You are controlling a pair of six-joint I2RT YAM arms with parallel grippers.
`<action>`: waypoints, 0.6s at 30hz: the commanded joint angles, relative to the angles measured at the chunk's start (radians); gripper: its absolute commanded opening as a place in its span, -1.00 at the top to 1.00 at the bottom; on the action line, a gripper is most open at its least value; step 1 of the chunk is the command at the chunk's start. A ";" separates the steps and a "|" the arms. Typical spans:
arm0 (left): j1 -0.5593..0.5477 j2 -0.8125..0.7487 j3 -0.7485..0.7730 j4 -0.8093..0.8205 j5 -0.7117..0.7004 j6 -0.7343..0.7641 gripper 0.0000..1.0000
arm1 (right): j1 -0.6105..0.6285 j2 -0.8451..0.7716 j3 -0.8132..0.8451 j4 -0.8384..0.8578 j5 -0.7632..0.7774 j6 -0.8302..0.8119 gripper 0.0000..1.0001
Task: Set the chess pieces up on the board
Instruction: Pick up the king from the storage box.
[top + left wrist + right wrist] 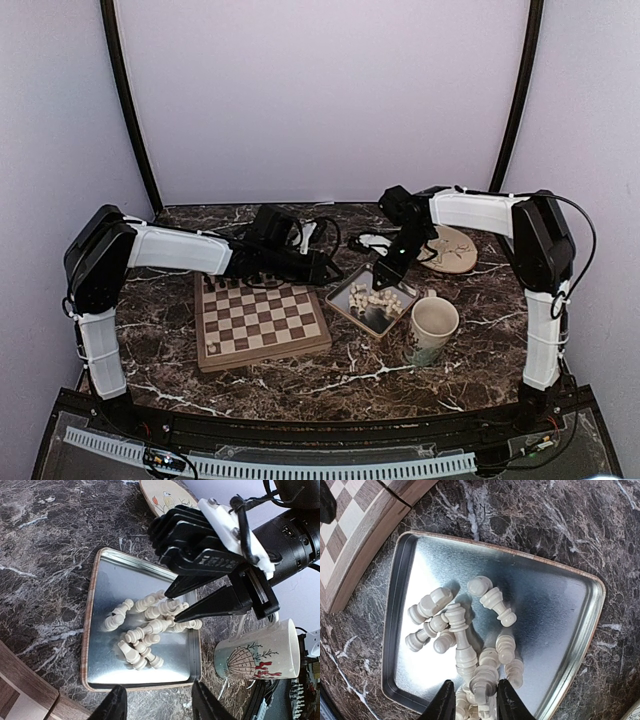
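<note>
The chess pieces (pixel 465 640) lie heaped in the metal tray (pixel 560 605), just beside the board (pixel 262 318). Our right gripper (pixel 474 701) straddles one piece, jaws narrowly apart; we should close on it alone and lift straight up. Our left gripper (pixel 162 707) hangs partly open by the tray's rim, and the mug (pixel 432 328) crowds nearby.

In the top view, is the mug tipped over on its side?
No, the mug stands upright with its open mouth facing up, just beside the tray.
</note>
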 commanded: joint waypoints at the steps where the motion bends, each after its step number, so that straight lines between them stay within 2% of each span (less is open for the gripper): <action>1: -0.005 -0.022 -0.006 0.019 0.016 -0.008 0.08 | 0.013 0.035 0.016 -0.010 0.017 0.018 0.44; 4: -0.006 -0.022 -0.009 0.019 0.017 -0.008 0.09 | 0.014 0.046 0.026 -0.011 0.029 0.024 0.52; 11: -0.015 0.002 -0.010 0.041 0.034 -0.024 0.09 | 0.013 0.014 0.035 -0.016 0.004 0.030 0.90; 18: -0.037 0.068 -0.015 0.146 0.111 -0.102 0.11 | 0.007 -0.032 0.036 -0.034 -0.093 0.029 1.00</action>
